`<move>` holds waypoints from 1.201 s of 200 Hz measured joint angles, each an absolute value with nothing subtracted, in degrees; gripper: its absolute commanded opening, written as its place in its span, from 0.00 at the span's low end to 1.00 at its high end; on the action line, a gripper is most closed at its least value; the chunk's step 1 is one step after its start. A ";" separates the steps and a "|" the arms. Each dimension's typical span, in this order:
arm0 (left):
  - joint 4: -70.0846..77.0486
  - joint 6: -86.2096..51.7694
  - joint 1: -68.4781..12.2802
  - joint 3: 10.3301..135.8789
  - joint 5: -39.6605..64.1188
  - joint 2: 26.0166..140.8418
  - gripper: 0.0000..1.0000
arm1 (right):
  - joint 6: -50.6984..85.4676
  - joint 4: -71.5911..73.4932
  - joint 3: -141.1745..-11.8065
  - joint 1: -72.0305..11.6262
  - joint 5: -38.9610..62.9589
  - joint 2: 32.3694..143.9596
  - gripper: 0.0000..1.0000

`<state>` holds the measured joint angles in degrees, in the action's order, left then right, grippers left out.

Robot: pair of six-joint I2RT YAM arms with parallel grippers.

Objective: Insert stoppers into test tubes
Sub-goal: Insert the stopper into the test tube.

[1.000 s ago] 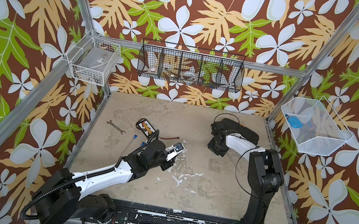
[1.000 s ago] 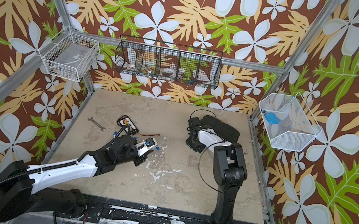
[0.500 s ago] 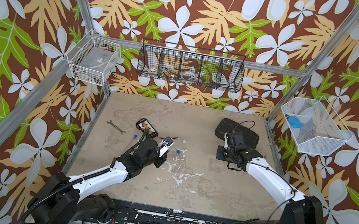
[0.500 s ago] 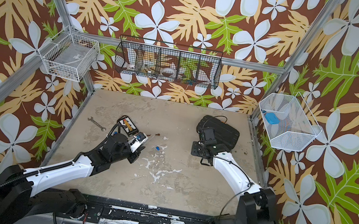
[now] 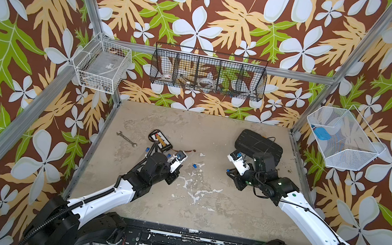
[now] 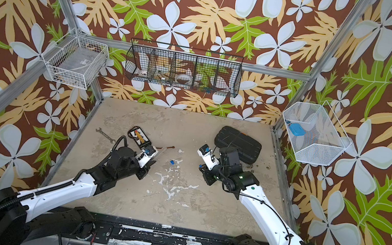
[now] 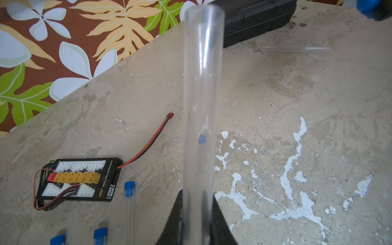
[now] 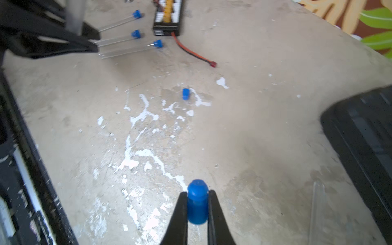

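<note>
My left gripper [image 7: 197, 193] is shut on a clear test tube [image 7: 203, 89] whose open mouth points away from the wrist. A blue stopper [image 8: 197, 203] is pinched in my shut right gripper [image 8: 197, 193], well above the table beside the black case. Between the two grippers a loose stopper [image 5: 194, 165] lies on the table. Three stoppered tubes [image 8: 127, 47] lie side by side near the left gripper. An unstoppered tube [image 7: 297, 49] lies by the case.
A black case [image 5: 258, 145] sits at the back right. A charging board [image 5: 160, 141] with a red-black wire and a silver wrench [image 5: 127, 139] lie at the back left. Wire baskets hang on the walls, and one white basket [image 5: 340, 155] holds a light-blue piece.
The left gripper has drawn back to the left with its tube. The right arm has changed posture from folded to stretched out, and its gripper stays beside the black case.
</note>
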<state>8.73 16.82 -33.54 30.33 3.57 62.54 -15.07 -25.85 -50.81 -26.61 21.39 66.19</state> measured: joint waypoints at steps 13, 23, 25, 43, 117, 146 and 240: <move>7.73 18.94 -33.54 30.55 4.99 62.02 0.00 | -19.18 -27.20 -51.16 -29.26 22.46 66.59 0.11; 6.83 21.04 -33.54 30.98 6.31 61.78 0.00 | -22.00 -28.12 -51.68 -30.94 22.87 67.16 0.11; 6.63 21.45 -33.58 31.09 6.57 61.76 0.00 | -22.59 -28.36 -51.81 -31.22 22.96 67.31 0.11; 4.91 25.61 -34.89 31.79 7.64 61.67 0.00 | -26.59 -30.17 -53.10 -32.73 23.38 68.71 0.11; -2.26 41.32 -42.22 33.17 4.93 64.97 0.00 | -37.28 -35.81 -58.85 -38.79 22.55 73.28 0.11; -2.35 44.01 -42.96 33.39 4.16 65.30 0.00 | -38.59 -36.18 -60.29 -39.90 21.26 74.81 0.11; -3.07 46.37 -43.40 33.71 3.49 65.69 0.00 | -39.07 -36.21 -62.98 -41.56 19.05 77.95 0.10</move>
